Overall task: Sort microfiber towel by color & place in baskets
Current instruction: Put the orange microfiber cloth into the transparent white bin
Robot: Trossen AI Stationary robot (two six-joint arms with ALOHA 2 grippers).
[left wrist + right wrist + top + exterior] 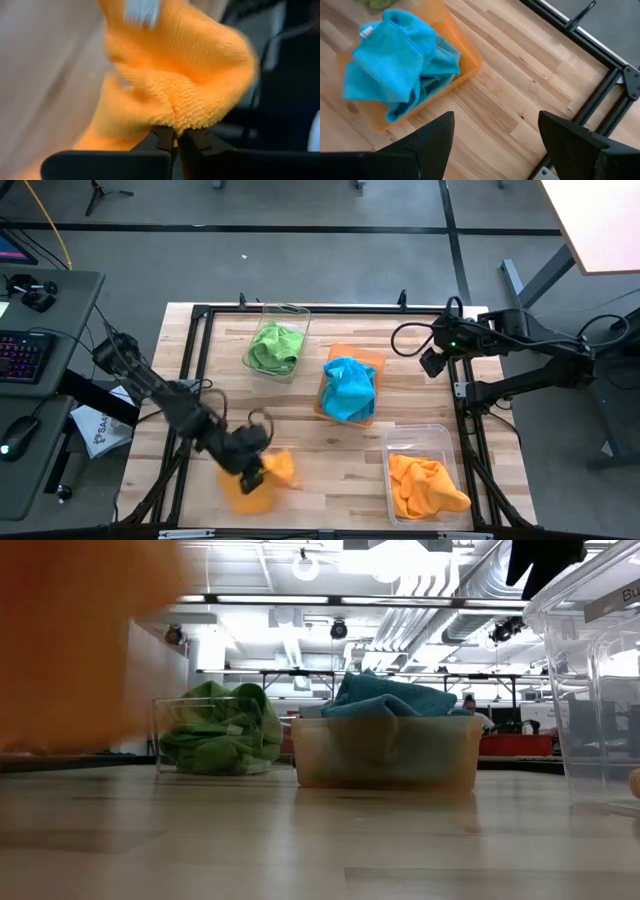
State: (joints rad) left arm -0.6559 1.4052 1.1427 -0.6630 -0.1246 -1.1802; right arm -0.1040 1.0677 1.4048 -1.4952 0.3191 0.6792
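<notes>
Orange towel (175, 85) fills the left wrist view, its fold pinched between the left gripper's (176, 135) closed jaws, lifted off the table (330, 470) at the lower left of the high view, probably for carrying to the clear basket (425, 470) at lower right, where orange cloth already lies. Blue towels (350, 388) sit in the orange basket (345, 356), green ones (277, 346) in the other clear basket (285, 312). Right gripper (495, 132) waits at upper right, jaws wide.

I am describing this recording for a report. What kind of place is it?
Probably a robotics lab or workshop. A wooden table in a black metal frame carries two robot arms, a desk with a keyboard stands beside it, and exposed ceiling ducts and workbenches show behind.
</notes>
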